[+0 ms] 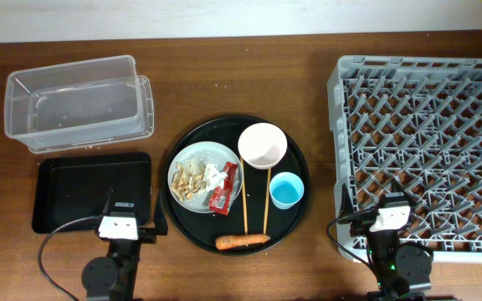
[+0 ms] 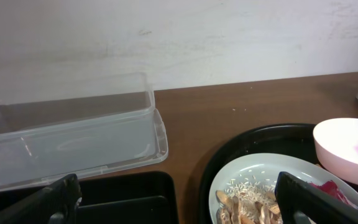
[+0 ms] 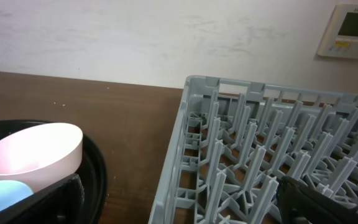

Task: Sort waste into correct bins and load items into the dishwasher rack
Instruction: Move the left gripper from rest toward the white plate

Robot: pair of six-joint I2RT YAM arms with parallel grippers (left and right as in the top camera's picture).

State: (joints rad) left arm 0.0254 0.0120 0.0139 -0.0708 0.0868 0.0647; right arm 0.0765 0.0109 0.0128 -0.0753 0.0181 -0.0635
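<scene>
A white plate (image 1: 213, 151) on the round black tray (image 1: 192, 138) holds beige food scraps with rice (image 1: 191, 180), white tissue (image 1: 215, 174) and a red wrapper (image 1: 223, 197). The white bowl (image 1: 263, 145), blue cup (image 1: 287, 191), two chopsticks (image 1: 245, 201) and carrot (image 1: 243, 241) also lie on that tray. The clear tub (image 1: 78, 104) and the black rectangular tray (image 1: 94, 192) are at the left. The grey rack (image 1: 335, 100) is at the right. My left gripper (image 1: 132, 211) is open and empty by the rectangular tray. My right gripper (image 1: 383, 209) is open and empty over the rack's front left corner.
The left wrist view shows the tub (image 2: 73, 143), the plate (image 2: 253, 168) and the bowl (image 2: 347, 149) ahead of the open fingers (image 2: 179, 205). The right wrist view shows the bowl (image 3: 36, 155), the cup (image 3: 2, 193) and the rack (image 3: 260, 143). A wall runs behind the table.
</scene>
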